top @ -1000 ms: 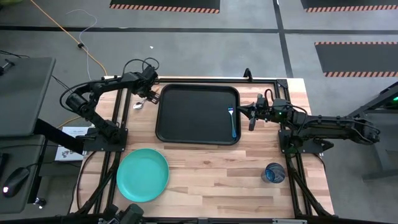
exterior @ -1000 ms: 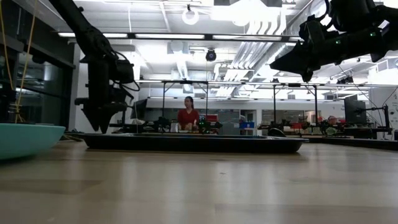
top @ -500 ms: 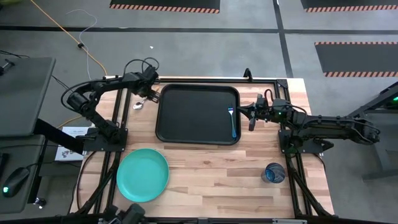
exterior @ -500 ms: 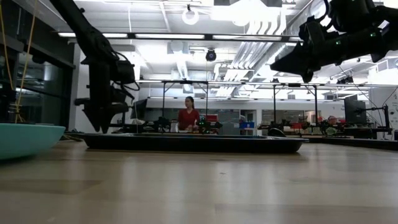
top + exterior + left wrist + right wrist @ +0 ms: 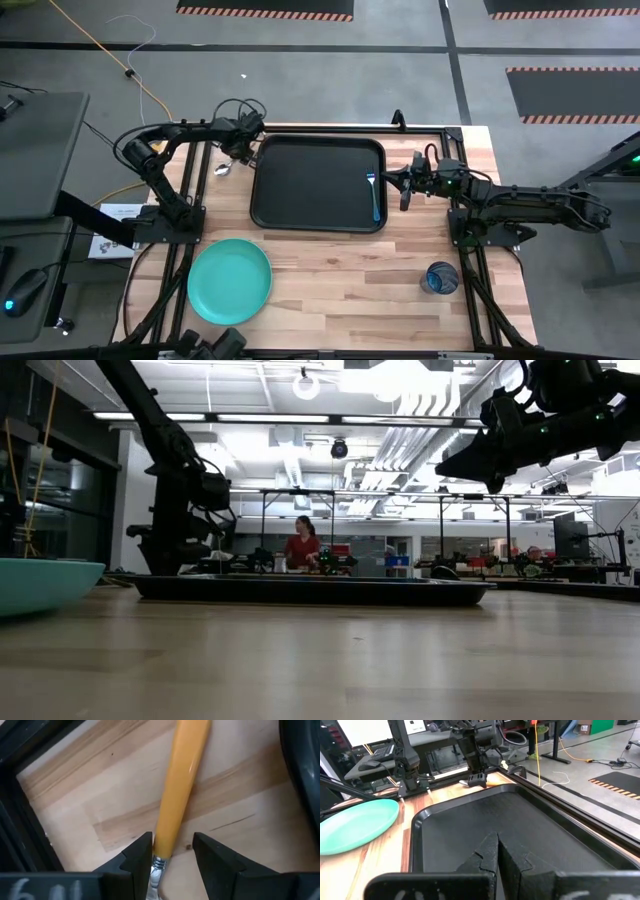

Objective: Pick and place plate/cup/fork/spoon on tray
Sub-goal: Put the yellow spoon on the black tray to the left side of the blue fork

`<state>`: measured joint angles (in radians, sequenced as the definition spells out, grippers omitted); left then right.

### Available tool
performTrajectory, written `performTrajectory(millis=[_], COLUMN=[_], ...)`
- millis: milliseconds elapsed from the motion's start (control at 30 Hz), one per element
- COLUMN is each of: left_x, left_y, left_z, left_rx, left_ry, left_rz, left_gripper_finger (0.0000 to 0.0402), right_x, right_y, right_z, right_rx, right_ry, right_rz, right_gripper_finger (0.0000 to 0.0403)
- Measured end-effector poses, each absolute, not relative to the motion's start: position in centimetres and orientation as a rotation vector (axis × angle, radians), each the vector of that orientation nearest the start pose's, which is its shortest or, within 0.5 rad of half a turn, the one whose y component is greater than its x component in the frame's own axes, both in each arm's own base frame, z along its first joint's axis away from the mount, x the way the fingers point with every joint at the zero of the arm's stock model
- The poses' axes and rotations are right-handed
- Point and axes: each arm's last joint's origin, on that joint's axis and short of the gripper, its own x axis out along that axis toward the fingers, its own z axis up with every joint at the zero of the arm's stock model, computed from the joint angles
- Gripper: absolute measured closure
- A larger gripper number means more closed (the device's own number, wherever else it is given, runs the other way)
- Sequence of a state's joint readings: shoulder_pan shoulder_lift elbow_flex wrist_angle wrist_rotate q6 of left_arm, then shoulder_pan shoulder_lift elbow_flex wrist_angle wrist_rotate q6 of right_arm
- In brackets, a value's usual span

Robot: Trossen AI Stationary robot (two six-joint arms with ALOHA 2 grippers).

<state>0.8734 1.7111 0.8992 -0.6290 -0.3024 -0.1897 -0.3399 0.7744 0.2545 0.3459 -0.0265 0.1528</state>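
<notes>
Left wrist camera housing [image 5: 30,887]: pale embossed characters are showing at its edge, cut off and not readable.
Paper sheet [image 5: 115,228] at nine o'clock off the table: dark print is showing, too small to read.
Elsewhere: no readable text, brand, number or sign is showing.

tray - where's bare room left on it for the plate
Most of the tray floor is bare, from its left rim across the middle. Only the right edge is taken, by the blue fork, with the right hand just beside that rim. The left hand crowds the table by the tray's upper-left corner.
</notes>
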Motion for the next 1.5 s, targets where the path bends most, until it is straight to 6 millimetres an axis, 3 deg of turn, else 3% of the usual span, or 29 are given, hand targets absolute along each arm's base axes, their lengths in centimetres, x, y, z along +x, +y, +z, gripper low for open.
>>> performTrajectory(millis=[167,433,1500], left_x=[16.54,16.41,16.25], left_y=[22.39,22.36,22.07], left_z=[13.38,13.33,13.24], left_rx=[-0.613,-0.593,-0.525], left_ry=[1.396,1.42,1.489], left_rz=[1.095,1.061,1.065], left_gripper_finger=[0.0286,0.0369,0.037], right_x=[15.95,15.96,15.95], right_y=[-5.55,-5.56,-5.56], right_z=[20.09,19.86,19.81], right_rx=[0.181,0.191,0.185], right_ry=[0.155,0.176,0.182], right_rz=[-0.325,-0.327,-0.327], right_gripper_finger=[0.0402,0.0402,0.0402])
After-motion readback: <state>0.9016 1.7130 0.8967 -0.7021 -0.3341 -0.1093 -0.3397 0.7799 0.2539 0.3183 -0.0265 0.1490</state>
